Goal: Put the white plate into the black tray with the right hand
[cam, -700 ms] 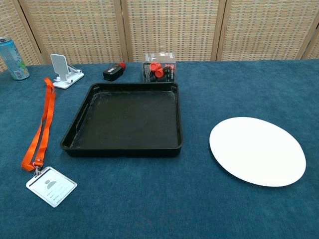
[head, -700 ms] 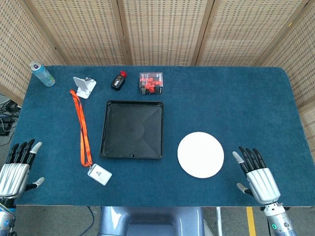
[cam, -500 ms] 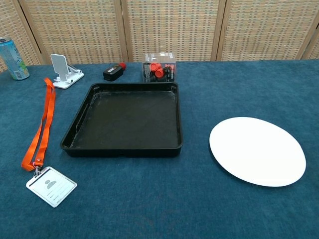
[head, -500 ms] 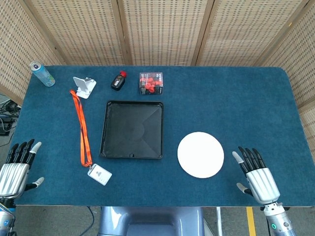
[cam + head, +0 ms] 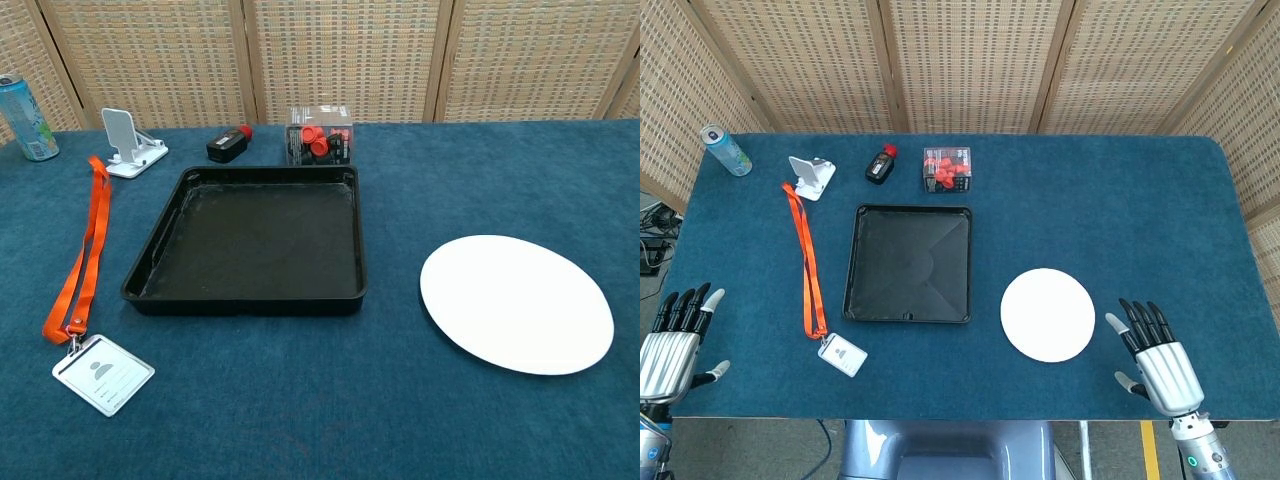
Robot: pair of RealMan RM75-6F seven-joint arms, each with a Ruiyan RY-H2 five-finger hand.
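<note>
Flat on the table, white plate [image 5: 1047,314] lies beside black tray [image 5: 908,264] — right hand [image 5: 1161,365] empty, fingers spread.

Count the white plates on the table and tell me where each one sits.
1. The white plate lies flat on the blue table, right of the black tray and apart from it, just left of the right hand. Nothing hides another.

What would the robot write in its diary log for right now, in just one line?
phase: before grasp | white plate: on table, right of black tray | tray: empty | right robot hand: open, beside plate, not touching | left robot hand: open, idle
</note>
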